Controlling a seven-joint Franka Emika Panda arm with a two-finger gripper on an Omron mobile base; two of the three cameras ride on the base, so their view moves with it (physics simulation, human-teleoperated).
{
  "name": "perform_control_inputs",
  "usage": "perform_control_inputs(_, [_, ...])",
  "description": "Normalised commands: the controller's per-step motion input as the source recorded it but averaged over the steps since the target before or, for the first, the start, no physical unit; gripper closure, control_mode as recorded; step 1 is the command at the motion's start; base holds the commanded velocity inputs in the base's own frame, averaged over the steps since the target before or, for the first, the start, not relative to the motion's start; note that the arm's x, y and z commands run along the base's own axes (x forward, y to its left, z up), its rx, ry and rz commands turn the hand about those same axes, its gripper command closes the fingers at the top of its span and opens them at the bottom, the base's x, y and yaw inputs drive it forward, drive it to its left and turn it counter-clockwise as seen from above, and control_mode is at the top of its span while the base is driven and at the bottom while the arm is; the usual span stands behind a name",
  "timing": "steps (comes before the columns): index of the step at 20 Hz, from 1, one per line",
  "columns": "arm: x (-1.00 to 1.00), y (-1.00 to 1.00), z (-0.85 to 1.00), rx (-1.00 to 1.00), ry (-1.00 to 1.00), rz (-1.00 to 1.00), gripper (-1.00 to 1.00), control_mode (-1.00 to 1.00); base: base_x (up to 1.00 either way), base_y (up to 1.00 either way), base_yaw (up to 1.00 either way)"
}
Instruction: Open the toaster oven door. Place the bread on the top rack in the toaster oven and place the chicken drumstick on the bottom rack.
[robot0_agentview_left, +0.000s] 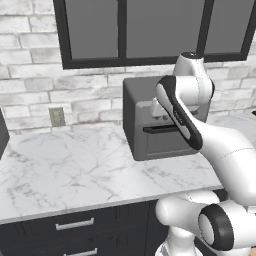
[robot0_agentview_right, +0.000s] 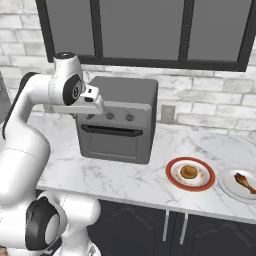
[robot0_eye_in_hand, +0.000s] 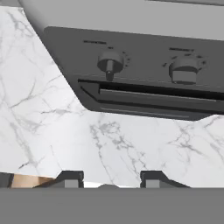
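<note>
Step in hand: opening the oven door (robot0_agentview_right: 114, 145); it looks shut, so nothing of the task is done yet, by my reading.
Claw: the claw (robot0_eye_in_hand: 111, 178) hangs in front of the oven's (robot0_agentview_right: 122, 95) face, looking down past the knobs at the counter (robot0_agentview_left: 75, 170); its two finger tips (robot0_eye_in_hand: 70, 178) stand partly apart with marble showing between them, and it has hold of nothing.
Handle: the black bar handle (robot0_eye_in_hand: 157, 92) lies ahead of and below the claw, under the knob strip, running crosswise to the view; not touched.
Knobs: two knobs (robot0_eye_in_hand: 109, 63) sit above the handle; worth keeping the tips off them on the way down.
Doing it well: I would bring the claw down in front of the strip, centre the tips over the middle of the bar, one above and one below, close firmly, then pull outward and downward along the arc of the bottom hinge rather than straight back.
Risk: a grip near one end of the bar could slip or twist.
Bread: on the red-rimmed plate (robot0_agentview_right: 172, 181), the bread (robot0_agentview_right: 189, 172) lies well off to the claw's right, on the counter.
Drumstick: the drumstick (robot0_agentview_right: 243, 181) on a white plate (robot0_agentview_right: 227, 186), further right again.
Racks: hidden behind the shut door.
</note>
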Motion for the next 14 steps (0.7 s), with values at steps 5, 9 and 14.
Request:
perform_control_inputs(5, [0.0,-0.26,-0.07,0.04,-0.02,0.0,-1.0,-1.0,0.0,0.0,0.0])
perform_control_inputs(9, [-0.01,-0.79,-0.59,0.17,-0.01,-0.1,-1.0,-1.0,0.0,0.0,0.0])
perform_control_inputs(14, [-0.03,-0.6,-0.61,0.34,-0.05,-0.1,-1.0,-1.0,0.0,0.0,0.0])
